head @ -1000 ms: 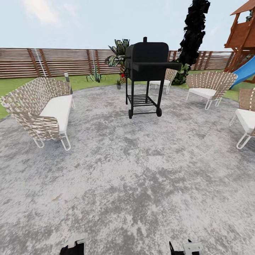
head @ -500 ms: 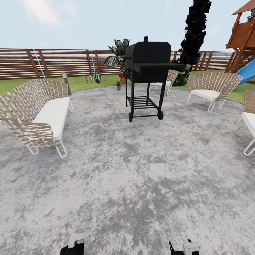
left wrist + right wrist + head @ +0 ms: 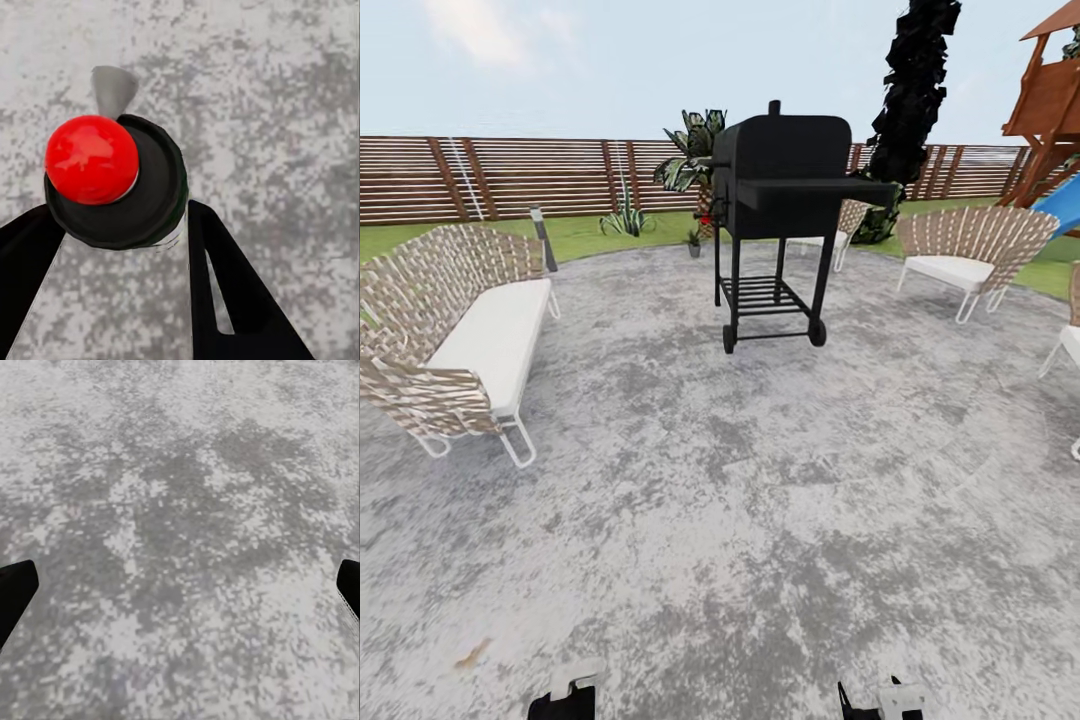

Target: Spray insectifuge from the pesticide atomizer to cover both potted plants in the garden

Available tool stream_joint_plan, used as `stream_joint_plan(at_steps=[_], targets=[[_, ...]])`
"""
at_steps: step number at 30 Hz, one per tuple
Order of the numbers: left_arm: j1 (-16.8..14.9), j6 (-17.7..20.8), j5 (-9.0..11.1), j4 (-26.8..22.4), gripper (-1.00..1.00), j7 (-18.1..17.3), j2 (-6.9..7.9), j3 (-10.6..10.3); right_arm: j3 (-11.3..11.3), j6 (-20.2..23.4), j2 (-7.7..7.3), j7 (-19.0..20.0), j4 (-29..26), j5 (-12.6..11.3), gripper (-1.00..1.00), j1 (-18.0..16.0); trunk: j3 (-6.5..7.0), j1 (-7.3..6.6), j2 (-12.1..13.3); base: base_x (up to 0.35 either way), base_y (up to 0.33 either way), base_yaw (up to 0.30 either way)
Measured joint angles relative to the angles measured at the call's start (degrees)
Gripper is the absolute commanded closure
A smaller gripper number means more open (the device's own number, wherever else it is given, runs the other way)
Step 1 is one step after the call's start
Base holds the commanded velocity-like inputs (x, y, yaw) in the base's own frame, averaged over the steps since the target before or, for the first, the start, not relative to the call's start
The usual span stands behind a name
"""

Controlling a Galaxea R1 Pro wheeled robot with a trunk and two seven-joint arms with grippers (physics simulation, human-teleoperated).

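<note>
Holding what I take for the pesticide atomizer (image 3: 112, 180) snug in my left claw (image 3: 120, 214), my right claw (image 3: 184, 577) wide open and empty, I should steer left of the grill (image 3: 780, 180) toward the small potted plant (image 3: 694, 240) at eleven o'clock, keeping the bottle upright.

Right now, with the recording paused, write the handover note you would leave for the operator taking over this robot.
Left gripper: fingers closed on a black round-bodied bottle with red cap and grey spout, apparently the pesticide atomizer.
Right gripper: open and empty, over the grey mottled paved patio.
Plants: a small green potted plant stands at the patio's far edge, left of the black wheeled grill; it is too small to confirm as a target. The second is not located.
Done: the bottle looks picked up.
Left: drive to the plants and spray both fully.
</note>
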Motion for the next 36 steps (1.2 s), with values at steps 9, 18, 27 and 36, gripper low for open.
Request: stream_joint_plan(at_steps=[9,18,27,36], targets=[[0.0,0.0,0.0,0.0,1.0,-0.1,0.12,0.0,0.0,0.0,0.0,0.0,0.0,0.0,-1.0,0.1,0.0,0.0,0.0,0.335,0.0,0.0],[0.0,-0.1,0.0,0.0,1.0,-0.2,0.0,0.0,0.0,0.0,0.01,0.0,0.0,0.0,-1.0,0.1,0.0,0.0,0.0,0.335,0.0,0.0],[0.0,-0.1,0.0,-0.1,1.0,-0.2,-0.03,0.0,0.0,0.0,0.0,0.0,0.0,0.0,-1.0,0.1,0.0,0.0,0.0,0.335,0.0,0.0],[0.0,-0.1,0.0,-0.1,1.0,-0.1,-0.13,0.0,0.0,0.0,0.0,0.0,0.0,0.0,-1.0,0.1,0.0,0.0,0.0,0.335,0.0,0.0]])
